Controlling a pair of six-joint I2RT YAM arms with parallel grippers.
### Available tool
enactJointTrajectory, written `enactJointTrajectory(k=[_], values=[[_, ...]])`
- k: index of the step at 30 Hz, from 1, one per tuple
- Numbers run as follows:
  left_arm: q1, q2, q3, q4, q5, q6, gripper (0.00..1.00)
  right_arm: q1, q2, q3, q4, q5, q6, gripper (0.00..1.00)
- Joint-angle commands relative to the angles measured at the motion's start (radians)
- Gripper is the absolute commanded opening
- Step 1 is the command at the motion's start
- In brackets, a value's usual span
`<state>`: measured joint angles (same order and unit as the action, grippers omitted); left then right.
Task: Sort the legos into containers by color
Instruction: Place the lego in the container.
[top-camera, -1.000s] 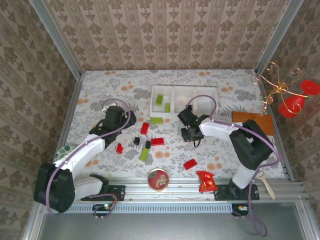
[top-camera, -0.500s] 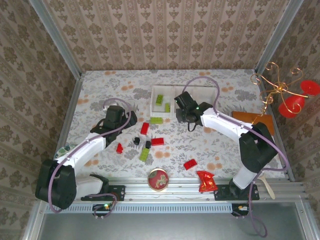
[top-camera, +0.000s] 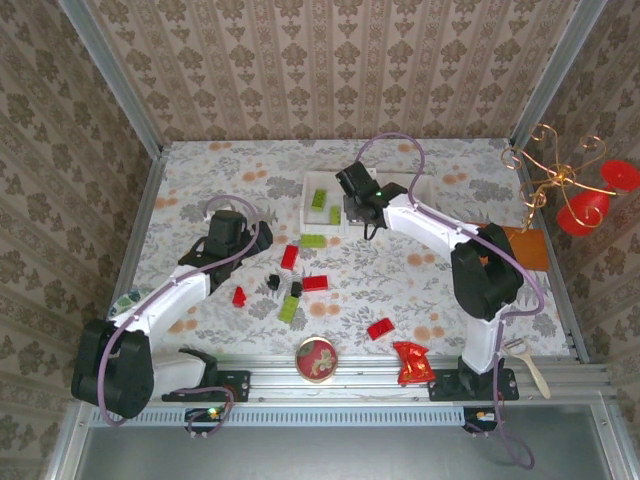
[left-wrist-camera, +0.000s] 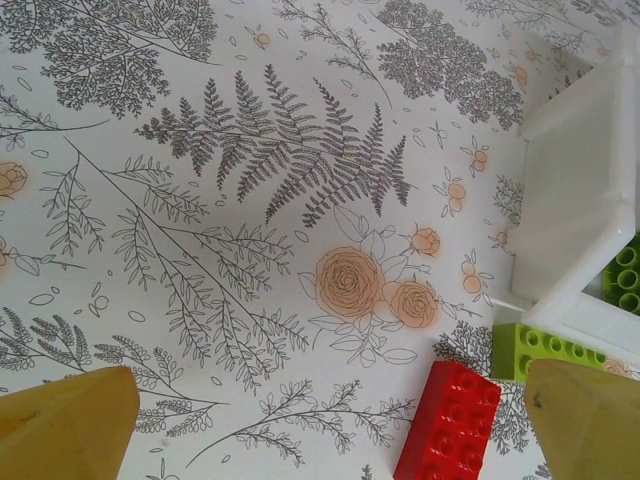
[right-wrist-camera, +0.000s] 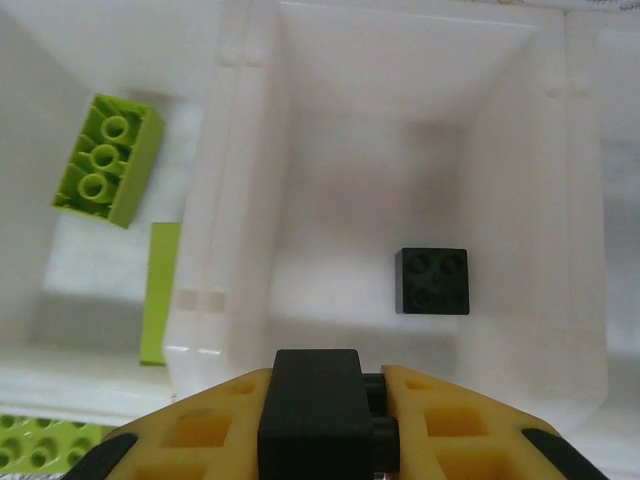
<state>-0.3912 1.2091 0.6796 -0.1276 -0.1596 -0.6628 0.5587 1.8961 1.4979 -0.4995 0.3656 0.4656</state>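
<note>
Right gripper (right-wrist-camera: 322, 440) clamped narrow on a black brick (right-wrist-camera: 310, 395), poised over the middle compartment of the tray (right-wrist-camera: 235, 200), which sits at 12 o'clock on the table (left-wrist-camera: 200, 250). The held brick hangs close above the 6 o'clock wall of that compartment, not over its centre. Risk: let go here and it may clip that rim and tumble back onto the table. Another black brick (right-wrist-camera: 433, 281) lies on the compartment floor at about 2 o'clock from the held one; a drop from height could strike it and bounce. The green compartment is at 9 o'clock, with a green brick (right-wrist-camera: 108, 158) inside, and a skip over the divider would spoil the sort. The brick could also cling to one finger on release. Left gripper (left-wrist-camera: 325, 425) is spread wide and holds nothing, well above the table near the tray's left corner. A red brick (left-wrist-camera: 448, 420) lies at its 5 o'clock, touching or nearly touching a green one (left-wrist-camera: 545, 350) that rests against the tray wall. Risk: lowering and closing there could catch both colours, or a finger could knock the tray and shift it under the right arm. More red, green and black bricks are loose mid-table
</note>
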Motion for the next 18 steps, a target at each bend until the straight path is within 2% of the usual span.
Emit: enactJointTrajectory(k=[1,15,18], values=[[0.006,0.008,0.006,-0.014,0.018,-0.008,1.0,-0.019,0.044,0.049,-0.03,0.014,-0.007,0.15],[0.008,0.014,0.011,-0.02,0.029,-0.003,1.0,-0.057,0.131,0.076,-0.029,-0.063,0.011,0.21],[0.008,0.016,0.013,-0.018,0.033,-0.001,1.0,-0.058,0.132,0.073,-0.025,-0.071,0.012,0.26]])
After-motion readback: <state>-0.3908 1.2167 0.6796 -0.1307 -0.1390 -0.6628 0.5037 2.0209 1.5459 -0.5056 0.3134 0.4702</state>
